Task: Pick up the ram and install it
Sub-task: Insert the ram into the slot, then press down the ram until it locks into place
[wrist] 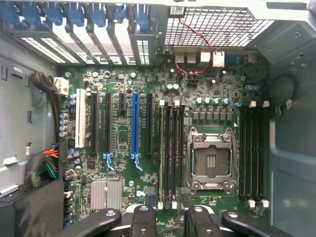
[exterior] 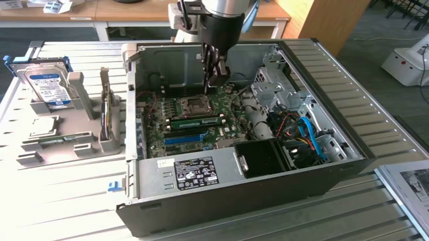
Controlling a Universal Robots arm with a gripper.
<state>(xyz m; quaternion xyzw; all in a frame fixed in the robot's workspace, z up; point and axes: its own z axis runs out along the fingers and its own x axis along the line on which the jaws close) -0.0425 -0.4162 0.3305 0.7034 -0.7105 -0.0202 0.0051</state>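
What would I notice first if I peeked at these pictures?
The big open computer case sits in the middle, its green motherboard showing. A black robot pincer hangs open inside it, just above the silver processor socket. At the exterior view's left, a blue-labelled hard drive stands in a grey rack.

You are seeing the arm (exterior: 224,6) showing a silver-grey tube at the upper middle of the frame, wearing a blue cap (exterior: 251,15) on one side and a pale box (exterior: 179,21) on the other. Its black gripper (exterior: 217,83) is tapering into two slim dark fingers (exterior: 213,68). In the wrist view the gripper (wrist: 166,202) is showing black bars (wrist: 96,223), each carrying a round silver screw (wrist: 143,208).
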